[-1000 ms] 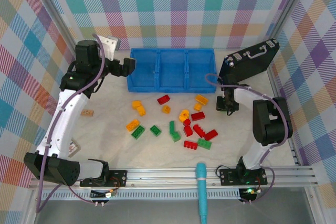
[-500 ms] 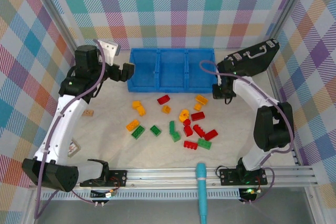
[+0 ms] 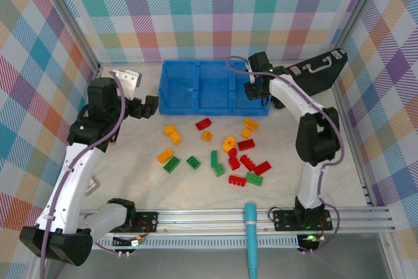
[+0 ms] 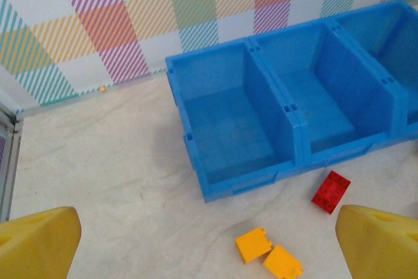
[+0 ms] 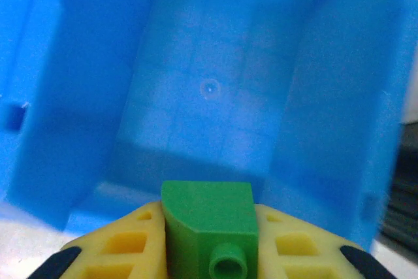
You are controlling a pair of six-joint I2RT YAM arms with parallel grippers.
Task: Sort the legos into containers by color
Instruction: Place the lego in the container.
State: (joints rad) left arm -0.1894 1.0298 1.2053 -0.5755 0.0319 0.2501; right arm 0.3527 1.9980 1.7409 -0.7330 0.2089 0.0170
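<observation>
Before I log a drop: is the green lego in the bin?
Out: the green lego sits clamped between the right fingers, facing a bare blue compartment.

Bin (image 3: 215, 105) — plain blue throughout; loose legos (image 3: 246, 144) red, yellow-orange and green, on a pale cream surface (image 3: 130, 161) with faint grey marbling. Enclosure walls (image 3: 215, 11) — pastel plaid of pink, teal, orange, purple and green on white; hard case (image 3: 313, 70) black. Right end effector (image 5: 210, 256) has yellow fingers (image 5: 124, 246) marked with black, clasping a green lego (image 5: 208, 217).
</observation>
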